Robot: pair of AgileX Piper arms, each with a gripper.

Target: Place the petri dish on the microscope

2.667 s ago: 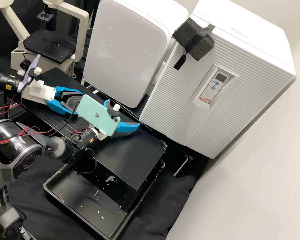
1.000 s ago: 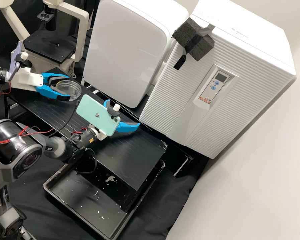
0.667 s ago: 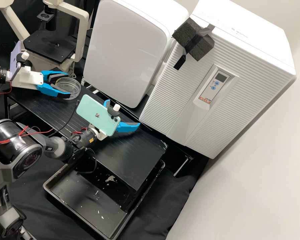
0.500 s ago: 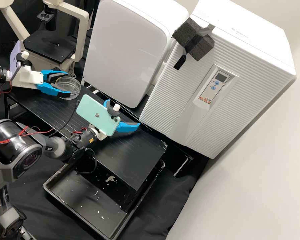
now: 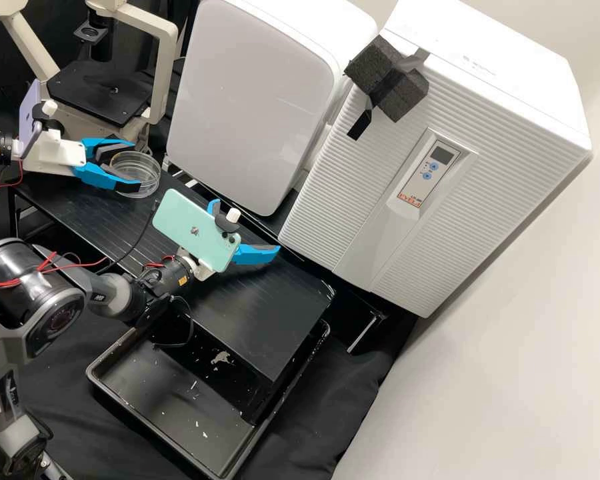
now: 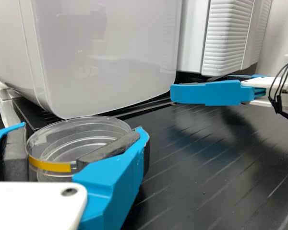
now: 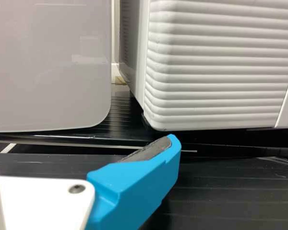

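The left tool (image 5: 134,165) is clamped on the petri dish (image 5: 147,175), its dark grey pads (image 6: 111,146) against opposite sides. The dish is clear and round, with a yellow strip (image 6: 49,166) on its wall facing the wrist camera. In the high view it sits over the end of the black surface (image 5: 267,307) nearer the microscope (image 5: 167,67), apart from that instrument's flat black stage (image 5: 100,90). Whether the dish's base touches the surface, I cannot tell.

The right tool (image 5: 245,227) has its two fingers spread apart, well clear of the dish. A purple phone (image 5: 30,119) is mounted behind the left tool, and a green phone (image 5: 195,230) behind the right one.

Farther out, a white box (image 5: 253,93) with a smooth front stands beside a ribbed white cabinet (image 5: 353,207). The cabinet has a small control panel (image 5: 428,170) and a dark foam block (image 5: 410,93) taped on. A black tray (image 5: 160,400) with pale flecks lies partly under the surface.
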